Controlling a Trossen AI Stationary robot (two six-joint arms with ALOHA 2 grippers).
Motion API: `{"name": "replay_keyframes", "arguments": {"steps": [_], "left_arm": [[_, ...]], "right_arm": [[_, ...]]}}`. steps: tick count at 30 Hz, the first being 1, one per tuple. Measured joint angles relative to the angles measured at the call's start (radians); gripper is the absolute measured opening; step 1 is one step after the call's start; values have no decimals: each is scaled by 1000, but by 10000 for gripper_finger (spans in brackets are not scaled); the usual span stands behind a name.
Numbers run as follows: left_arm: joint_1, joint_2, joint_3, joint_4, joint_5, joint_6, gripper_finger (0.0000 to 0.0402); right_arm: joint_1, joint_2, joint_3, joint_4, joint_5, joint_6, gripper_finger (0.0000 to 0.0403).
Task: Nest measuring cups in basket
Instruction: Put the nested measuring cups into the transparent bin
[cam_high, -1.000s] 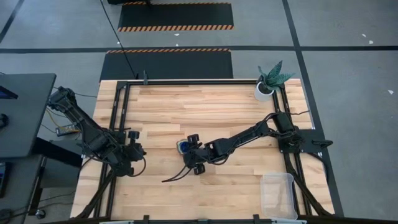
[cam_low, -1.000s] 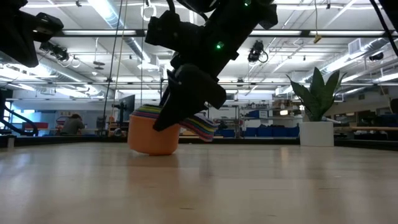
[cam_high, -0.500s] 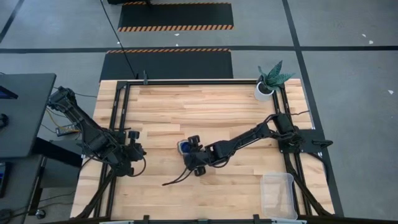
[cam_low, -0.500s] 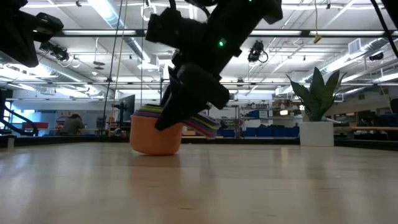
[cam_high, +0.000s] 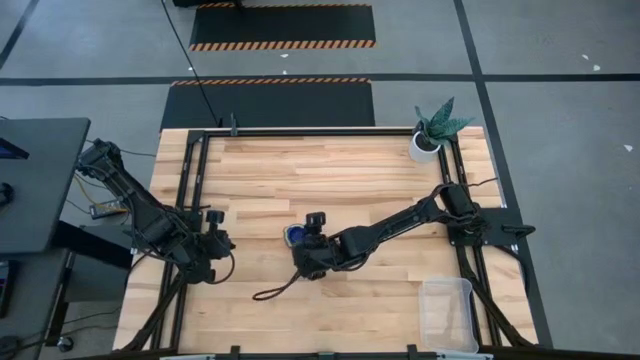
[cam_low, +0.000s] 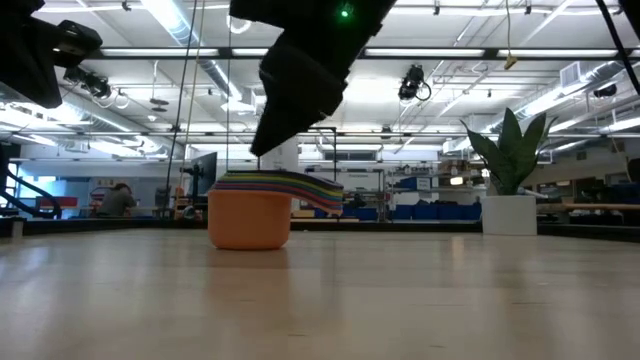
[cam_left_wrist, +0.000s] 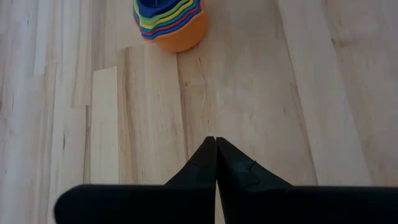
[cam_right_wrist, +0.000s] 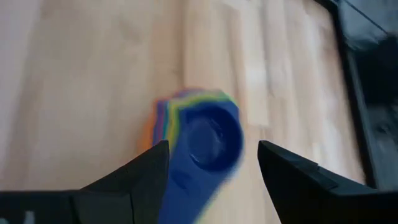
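Observation:
The measuring cups (cam_low: 248, 218) stand nested in one stack near the table's middle, the orange one outermost with its base on the wood. Their coloured handles (cam_low: 312, 190) fan out to one side. A dark blue cup (cam_right_wrist: 211, 140) sits innermost. The stack also shows in the left wrist view (cam_left_wrist: 171, 25) and the high view (cam_high: 294, 236). My right gripper (cam_right_wrist: 212, 148) hovers open above the stack, touching nothing. My left gripper (cam_left_wrist: 216, 142) is shut and waits near the table's left edge (cam_high: 213, 243). The clear basket (cam_high: 447, 312) sits at the near right corner.
A white plant pot (cam_high: 426, 143) stands at the far right corner. A black cable (cam_high: 272, 290) trails from my right arm onto the wood near the stack. Bare wood lies between the stack and the basket.
My right gripper, which was low against the stack's handles, has risen clear above the cups. The stack has stayed on the table and its handles now lie level.

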Motion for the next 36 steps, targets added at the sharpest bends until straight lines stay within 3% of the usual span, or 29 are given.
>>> {"name": "replay_keyframes", "arguments": {"steps": [3, 7, 15, 22, 36], "left_arm": [[0, 0, 0, 0, 0, 0, 7], [0, 0, 0, 0, 0, 0, 7], [0, 0, 0, 0, 0, 0, 7], [0, 1, 0, 3, 0, 0, 7], [0, 0, 0, 34, 0, 0, 7]], "right_arm": [[11, 0, 14, -64, 45, 58, 252], [31, 0, 24, -25, 8, 29, 252], [16, 0, 24, 37, -181, 0, 252], [-6, 40, 23, 63, -453, 31, 252], [-18, 50, -50, -28, -433, 242, 252]]}}
